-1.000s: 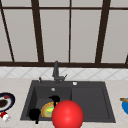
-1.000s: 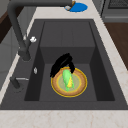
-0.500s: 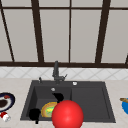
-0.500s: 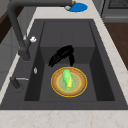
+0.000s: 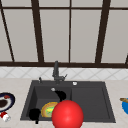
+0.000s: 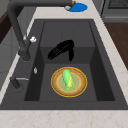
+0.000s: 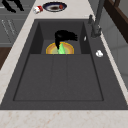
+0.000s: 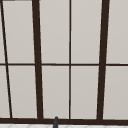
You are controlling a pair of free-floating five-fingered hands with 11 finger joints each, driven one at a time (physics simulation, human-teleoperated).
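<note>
A yellow-rimmed plate [image 6: 56, 87] lies on the floor of the sink's left basin, with a green and yellow ear of corn [image 6: 67, 79] on it. My right hand [image 6: 61, 49] hovers open over the basin just beyond the plate, fingers stretched toward the faucet side and thumb hanging down, holding nothing. This right hand [image 7: 64, 36] is above the plate's [image 7: 51, 49] far edge in the right side view, and in the front view the right hand [image 5: 61, 95] is behind the plate [image 5: 48, 109]. My left hand [image 5: 34, 114] floats open at the sink's front left corner.
The dark faucet [image 5: 56, 72] stands behind the sink [image 5: 90, 100]. A red ball [image 5: 67, 115] covers the front rim and part of the plate. A dark dish [image 5: 5, 101] and a small red-white thing [image 5: 5, 116] sit on the left counter, a blue bowl [image 5: 125, 105] on the right.
My right hand has lifted off the corn and drawn back from the plate toward the sink's middle. The corn stays on the plate. The left hand has not moved.
</note>
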